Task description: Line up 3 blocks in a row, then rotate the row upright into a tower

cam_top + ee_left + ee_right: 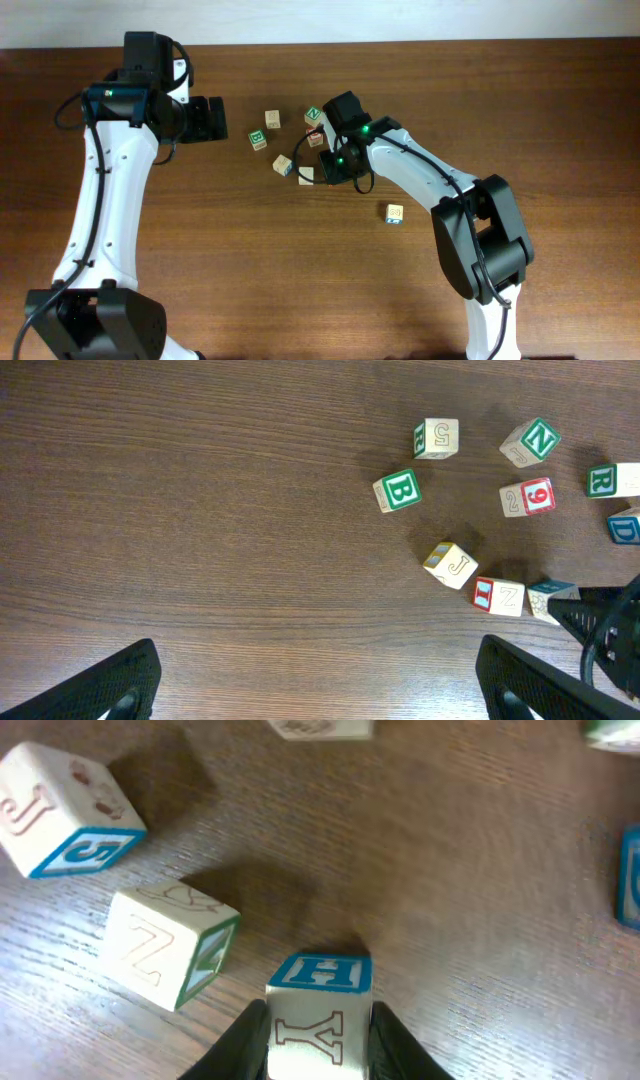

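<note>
In the right wrist view my right gripper (318, 1020) is shut on a pale block (320, 990) with a blue H face and an outlined Y; a finger presses each side. The block rests on the table. Just left of it lie a pale Z block (165, 945) with a green side and a J block (60, 810) with a blue 5. From overhead the right gripper (330, 168) sits beside the Z block (306, 176) and hides the held block. My left gripper (325, 680) is open over bare wood, left of the cluster (213, 120).
More cubes lie around: green B (397, 490), a 5 (436, 438), green N (530, 442), red 9 (527, 497), green R (612, 480) and blue D (622, 526). One cube (395, 213) lies alone to the right of the group.
</note>
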{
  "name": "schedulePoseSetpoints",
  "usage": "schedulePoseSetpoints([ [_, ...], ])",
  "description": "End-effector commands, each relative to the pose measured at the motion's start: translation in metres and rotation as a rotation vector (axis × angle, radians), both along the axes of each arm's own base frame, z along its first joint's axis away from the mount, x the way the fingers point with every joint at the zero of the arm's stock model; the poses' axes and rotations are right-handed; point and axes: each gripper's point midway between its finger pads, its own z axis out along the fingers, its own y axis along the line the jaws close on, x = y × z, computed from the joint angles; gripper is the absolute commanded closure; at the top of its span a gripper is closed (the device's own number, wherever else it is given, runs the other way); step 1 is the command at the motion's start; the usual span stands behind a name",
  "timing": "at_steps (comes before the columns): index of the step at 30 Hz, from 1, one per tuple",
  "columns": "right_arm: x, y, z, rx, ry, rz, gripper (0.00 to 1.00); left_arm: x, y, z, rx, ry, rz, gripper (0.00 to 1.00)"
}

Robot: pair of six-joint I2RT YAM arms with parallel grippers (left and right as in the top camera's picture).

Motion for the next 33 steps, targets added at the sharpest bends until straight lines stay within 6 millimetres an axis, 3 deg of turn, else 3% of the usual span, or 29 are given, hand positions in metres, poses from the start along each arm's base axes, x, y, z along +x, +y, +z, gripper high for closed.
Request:
schedulePoseSetpoints([
  [1,-0.009,-0.006,-0.007,-0.011,0.084,-0.154,0.73,0.003,0.002,0.005,0.004,-0.015,0.008,0.01],
  [4,-0.021,-0.009,-0.010,-0.018,0.145,-0.195,0.69,0.003,0.002,0.005,0.004,-0.015,0.008,0.01],
  [6,-0.021,-0.009,-0.010,-0.017,0.145,-0.194,0.62,0.003,0.002,0.005,0.005,-0.014,0.008,0.01],
  [10,-0.016,-0.011,-0.010,-0.061,0.095,-0.186,0.57,0.003,0.002,0.005,0.004,-0.015,0.008,0.01],
  [12,-0.018,-0.008,-0.010,-0.095,0.071,-0.170,0.59,0.003,0.002,0.005,0.004,-0.014,0.008,0.01],
  [16,-0.019,-0.005,-0.002,-0.131,0.057,-0.152,0.73,0.003,0.002,0.005,0.004,-0.014,0.008,0.01],
  [24,-0.062,-0.032,0.004,-0.249,0.246,-0.253,0.76,0.003,0.002,0.005,0.004,-0.014,0.008,0.01],
  [33,-0.080,-0.075,0.000,-0.333,0.373,-0.449,0.75,0.003,0.002,0.005,0.004,-0.014,0.008,0.01],
])
